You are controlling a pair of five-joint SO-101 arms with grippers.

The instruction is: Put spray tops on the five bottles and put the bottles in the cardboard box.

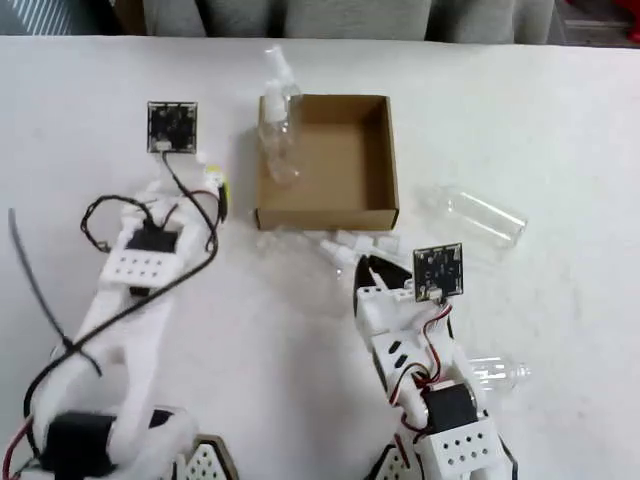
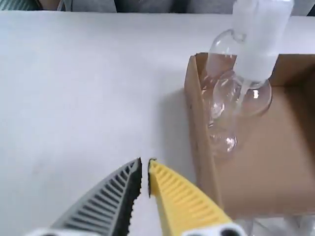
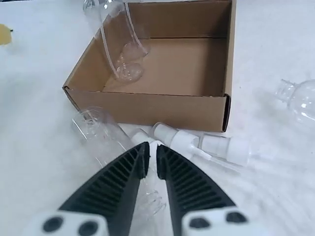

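Observation:
The cardboard box [image 1: 345,165] stands open at mid table. Two clear bottles [image 1: 278,125] with spray tops stand in its left side, also seen from the left wrist [image 2: 246,73]. A topless bottle [image 1: 480,215] lies right of the box, another [image 1: 495,375] beside the right arm. A third bottle [image 3: 106,135] lies under my right gripper [image 3: 151,150], which is shut just short of loose spray tops [image 3: 177,137] in front of the box. My left gripper [image 2: 144,169], grey and yellow, is shut and empty beside the box's left wall [image 2: 197,128].
The box [image 3: 162,73] has free floor on its right half. Cables and a camera board [image 1: 172,125] sit by the left arm. The table's edge and grey cloth seating run along the far side.

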